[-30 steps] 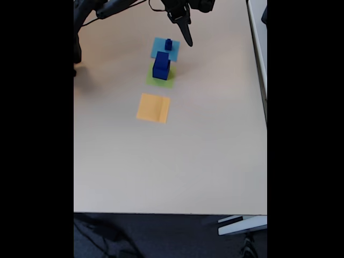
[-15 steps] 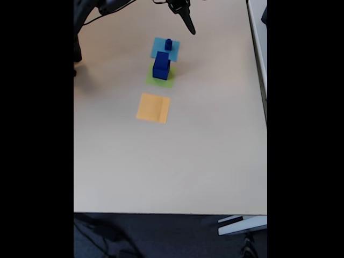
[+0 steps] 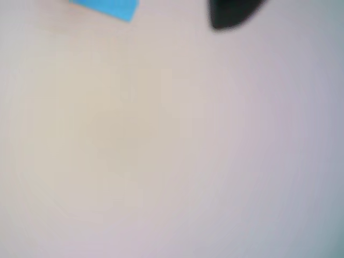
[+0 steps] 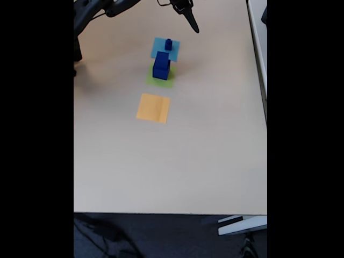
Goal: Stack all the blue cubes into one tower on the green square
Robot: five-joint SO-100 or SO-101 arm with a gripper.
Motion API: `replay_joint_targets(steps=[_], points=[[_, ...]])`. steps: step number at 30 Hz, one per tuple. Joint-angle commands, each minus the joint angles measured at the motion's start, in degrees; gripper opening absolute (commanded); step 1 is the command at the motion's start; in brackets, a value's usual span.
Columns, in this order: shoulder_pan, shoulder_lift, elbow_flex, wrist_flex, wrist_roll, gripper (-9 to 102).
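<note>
Two dark blue cubes [image 4: 161,66] stand stacked on the green square [image 4: 159,82] in the fixed view, the smaller one on top. A tiny blue cube [image 4: 169,44] rests on the light-blue patch [image 4: 160,49] just behind them. My gripper [image 4: 194,29] hangs at the top edge, up and to the right of both patches, clear of every cube. It shows as one dark tapered point but is wide open, with nothing in it. In the blurred wrist view one dark fingertip [image 3: 231,15] sits at the top, with a corner of the light-blue patch [image 3: 110,7] at the upper left.
An orange patch [image 4: 153,107] lies in front of the green square. The arm's base and cables [image 4: 86,21] fill the table's top left corner. The beige table [image 4: 172,166] ends at a front edge low in the fixed view.
The gripper has pulled back up and slightly right, away from the cubes. The cubes and patches have not moved.
</note>
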Motion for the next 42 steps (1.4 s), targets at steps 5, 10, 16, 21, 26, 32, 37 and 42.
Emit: replay_joint_targets(steps=[5,10,16,21,26,32,37,42], points=[[-1.3,-0.2,-3.5,1.1,7.3,55],[-0.6,-1.2,-3.8,3.8,7.6,55],[0.2,-3.8,-4.9,5.0,6.9,55],[0.7,-5.7,-4.7,5.5,6.4,54],[1.8,-6.2,-4.7,5.6,4.7,54],[2.0,-1.9,0.9,4.7,5.0,55],[2.0,5.2,13.7,-0.3,4.9,55],[2.0,8.8,18.7,-1.6,4.9,54]])
